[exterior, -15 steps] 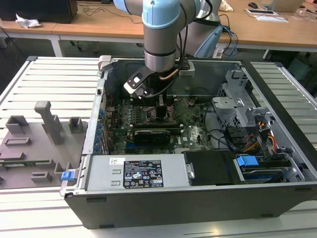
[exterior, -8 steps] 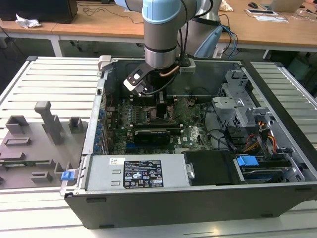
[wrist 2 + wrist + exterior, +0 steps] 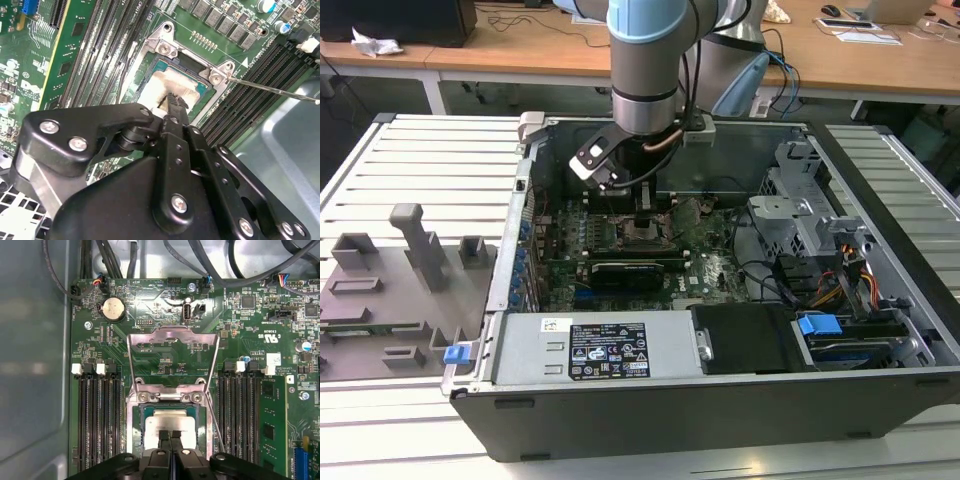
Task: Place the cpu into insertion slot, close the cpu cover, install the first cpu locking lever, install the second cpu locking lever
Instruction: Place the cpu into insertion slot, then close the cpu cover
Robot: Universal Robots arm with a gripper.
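Note:
The cpu [image 3: 172,421], a pale silver-grey square, lies in the insertion slot [image 3: 134,416] on the green board. It also shows in the second wrist view [image 3: 172,82]. The cpu cover [image 3: 172,335] is swung open and leans back away from the socket. My gripper [image 3: 170,434] is shut, its two black fingertips pressed together right over the middle of the chip; whether they touch it I cannot tell. A thin wire locking lever [image 3: 215,422] stands loose beside the socket and sticks out sideways [image 3: 272,91]. In the exterior view the gripper [image 3: 645,215] reaches down into the computer case.
Long black memory slots [image 3: 97,422] flank the socket on both sides. A round coin battery [image 3: 113,308] and cable bundles [image 3: 200,260] sit beyond the cover. The case wall [image 3: 720,140], drive cage [image 3: 800,200] and power supply [image 3: 590,350] ring the board.

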